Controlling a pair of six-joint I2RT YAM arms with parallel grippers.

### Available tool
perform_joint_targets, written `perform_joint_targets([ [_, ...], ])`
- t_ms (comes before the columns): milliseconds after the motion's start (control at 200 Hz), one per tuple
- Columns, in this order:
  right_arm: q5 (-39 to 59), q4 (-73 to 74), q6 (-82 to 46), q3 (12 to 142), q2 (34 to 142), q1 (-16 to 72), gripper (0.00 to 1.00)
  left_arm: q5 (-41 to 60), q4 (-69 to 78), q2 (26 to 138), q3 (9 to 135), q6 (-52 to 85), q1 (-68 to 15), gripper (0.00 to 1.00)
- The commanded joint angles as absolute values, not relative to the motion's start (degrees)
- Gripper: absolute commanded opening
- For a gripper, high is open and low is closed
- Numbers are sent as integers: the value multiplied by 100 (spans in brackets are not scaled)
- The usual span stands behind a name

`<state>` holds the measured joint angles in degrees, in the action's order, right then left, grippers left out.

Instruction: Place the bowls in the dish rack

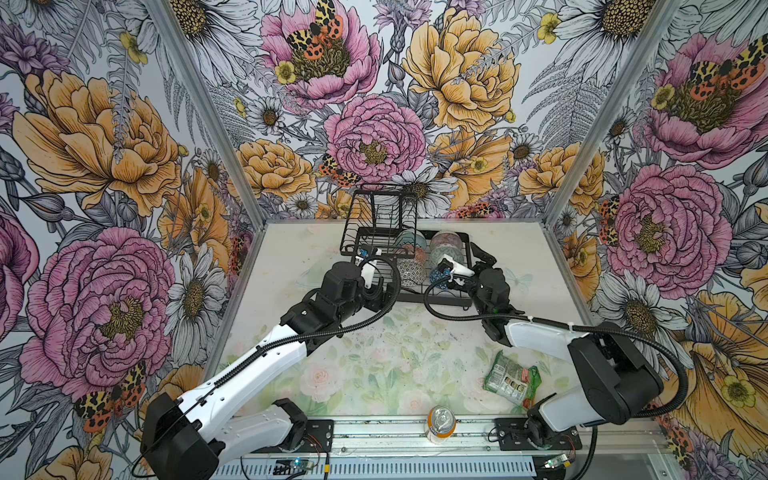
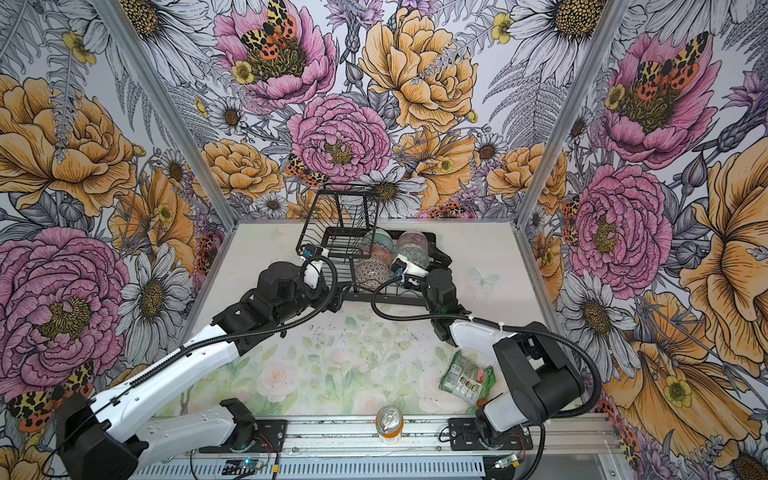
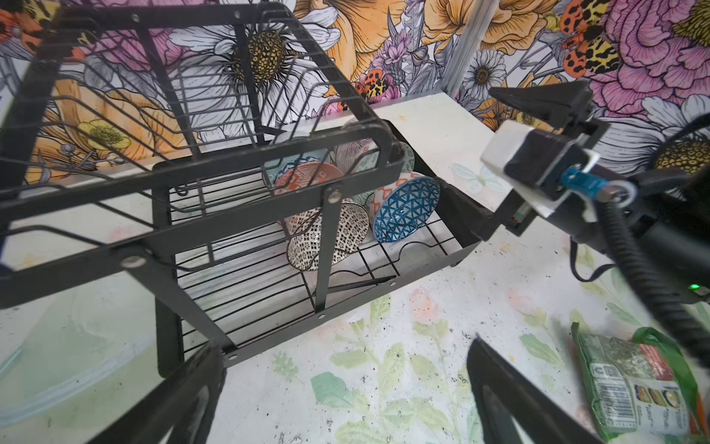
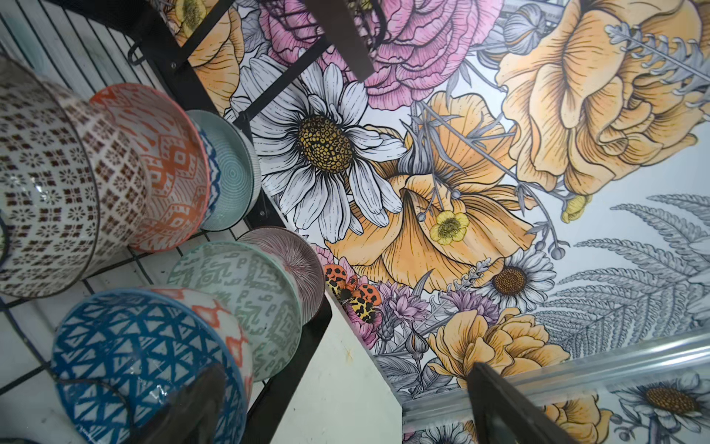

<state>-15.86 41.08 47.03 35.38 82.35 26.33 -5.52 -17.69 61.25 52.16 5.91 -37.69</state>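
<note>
Both hands gape wide and hold nothing. The left hand (image 3: 345,399) hangs over the surface (image 3: 384,307) just in front of the dish rack (image 3: 230,180). The right hand (image 4: 345,415) sits at the rack's end, one finger close against the blue-triangle bowl (image 4: 134,357); whether they touch I cannot tell. All six bowls (image 1: 411,270) stand on edge in the rack's lower tier, so the loading looks done to me, with only the arms' retreat left. The right wrist view lays out every pattern: the lattice bowl (image 4: 50,192), orange bowl (image 4: 169,173), teal bowl (image 4: 234,173), maze bowl (image 4: 249,300), pink-striped bowl (image 4: 292,261) and blue-triangle bowl. The left wrist view hides several behind the upper rail. Only the top views take in the whole surface, where no bowl lies out, just a green packet (image 1: 511,382) and a can (image 1: 441,424).
</note>
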Motion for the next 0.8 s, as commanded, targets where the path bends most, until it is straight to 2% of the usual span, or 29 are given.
perform_joint_targets([
  [0,-1662,3847,3531,3324,7438,2590,99,-998,-1609,5672,4924,453,-3507,99],
  [180,-1512,2949,1483,3031,6022,1828,99,-1595,-782,4773,3990,447,-2826,99],
  [315,-1589,2485,142,2795,5765,963,99,-2001,318,4548,3125,638,-2086,99],
  [470,-1573,2516,-600,2549,6249,376,99,-2082,2021,5073,2287,485,-1432,99],
  [596,-1530,3385,-743,2191,6915,147,99,-2053,2912,5999,2114,217,-1058,99],
  [726,-1546,4068,-776,2100,7634,38,99,-1795,3636,6975,2156,95,-750,99],
  [796,-1384,4027,-663,2260,7862,28,100,-1809,3269,7408,2441,63,-639,99],
])
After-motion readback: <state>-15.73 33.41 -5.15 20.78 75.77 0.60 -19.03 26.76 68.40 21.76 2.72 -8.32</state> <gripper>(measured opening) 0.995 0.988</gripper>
